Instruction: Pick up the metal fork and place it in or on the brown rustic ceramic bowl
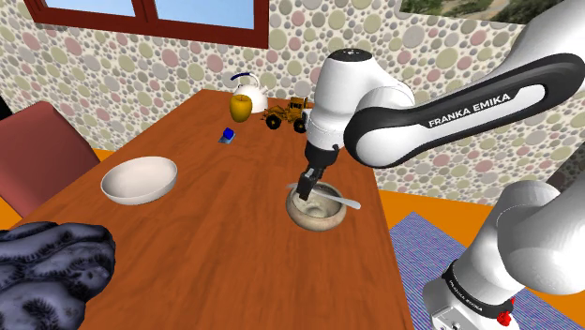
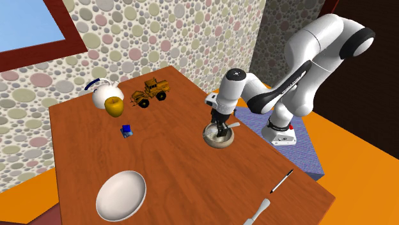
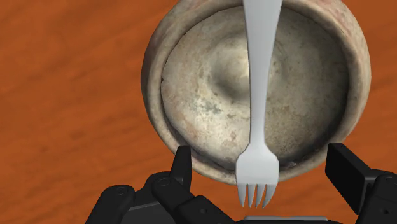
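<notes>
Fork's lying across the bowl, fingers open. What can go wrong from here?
1. The fork only bridges the rim of the bowl, with its tines overhanging. A nudge might slide it off.
2. The open fingers flank the tines, so a skewed retreat could clip them.
3. The handle points toward the nearby edge of the table, so a slipped fork may drop off it.

The wooden table (image 1: pixel 187 244) bears brown bowl (image 1: pixel 323 223), white bowl (image 1: pixel 141 194), kettle (image 2: pixel 99 96), apple (image 2: pixel 114 107), toy loader (image 2: pixel 151 91), pen (image 2: pixel 281 181).
</notes>
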You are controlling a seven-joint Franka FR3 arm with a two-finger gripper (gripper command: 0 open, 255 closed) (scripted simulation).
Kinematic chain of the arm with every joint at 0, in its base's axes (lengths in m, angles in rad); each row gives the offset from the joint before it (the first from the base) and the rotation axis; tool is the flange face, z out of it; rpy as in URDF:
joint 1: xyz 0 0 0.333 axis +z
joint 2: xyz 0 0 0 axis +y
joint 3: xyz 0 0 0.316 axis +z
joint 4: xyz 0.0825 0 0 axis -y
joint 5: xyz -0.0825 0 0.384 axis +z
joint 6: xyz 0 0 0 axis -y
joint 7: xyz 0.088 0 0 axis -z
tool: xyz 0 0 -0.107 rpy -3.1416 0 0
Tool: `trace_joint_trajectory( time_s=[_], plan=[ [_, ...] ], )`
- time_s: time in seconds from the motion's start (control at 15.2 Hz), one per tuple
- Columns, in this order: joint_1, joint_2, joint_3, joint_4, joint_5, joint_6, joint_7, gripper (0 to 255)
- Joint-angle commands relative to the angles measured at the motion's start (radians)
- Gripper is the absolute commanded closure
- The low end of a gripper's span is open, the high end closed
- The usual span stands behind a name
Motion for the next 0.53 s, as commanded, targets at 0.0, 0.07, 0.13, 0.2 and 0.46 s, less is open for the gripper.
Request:
trace_joint_trajectory(
  time_s=[0.0,0.07,0.13,0.2,0.46],
  plan=[
    [0.000,0.000,0.000,0.000,0.000,0.000,0.000,0],
    [0.000,0.000,0.000,0.000,0.000,0.000,0.000,0],
    [0.004,-0.023,-0.003,0.016,0.007,-0.038,-0.005,0],
    [0.008,-0.044,-0.005,0.034,0.012,-0.076,-0.009,0],
    [0.014,-0.077,-0.009,0.068,0.020,-0.143,-0.015,0]
  ],
)
